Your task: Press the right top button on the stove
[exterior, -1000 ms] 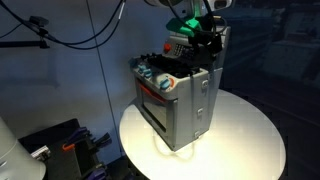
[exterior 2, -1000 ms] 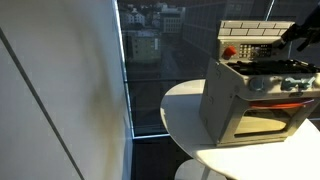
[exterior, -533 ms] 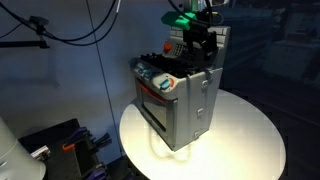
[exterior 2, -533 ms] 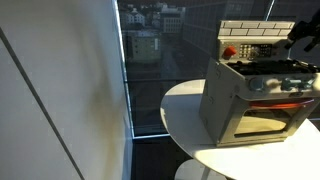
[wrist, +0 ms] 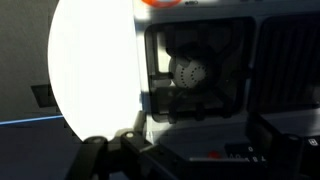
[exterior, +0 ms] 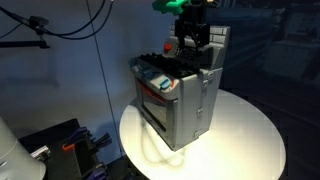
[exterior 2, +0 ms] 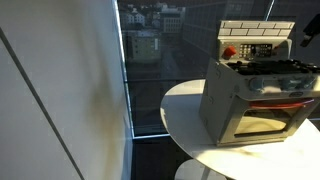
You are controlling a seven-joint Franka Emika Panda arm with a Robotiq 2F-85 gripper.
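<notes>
The stove [exterior: 178, 95] is a small grey box with a black burner top, a brick-patterned back panel and a red-orange stripe on its front door. It stands on a round white table [exterior: 240, 150] and also shows in an exterior view [exterior 2: 250, 95]. My gripper [exterior: 190, 32] hangs in the air above the burner top, apart from the stove. It sits at the right edge of an exterior view [exterior 2: 306, 35]. In the wrist view I look down on a round burner [wrist: 190, 72], and my dark fingers [wrist: 195, 152] stand apart and empty at the bottom.
Black cables [exterior: 70, 35] hang at the back, with dark equipment [exterior: 60, 145] beside the table. A white wall [exterior 2: 60, 100] and a large window [exterior 2: 150, 60] stand next to the table. The table rim [exterior 2: 185, 110] is close to the stove's side.
My gripper has risen a little, still just beside the stove's back panel. The stove has not moved.
</notes>
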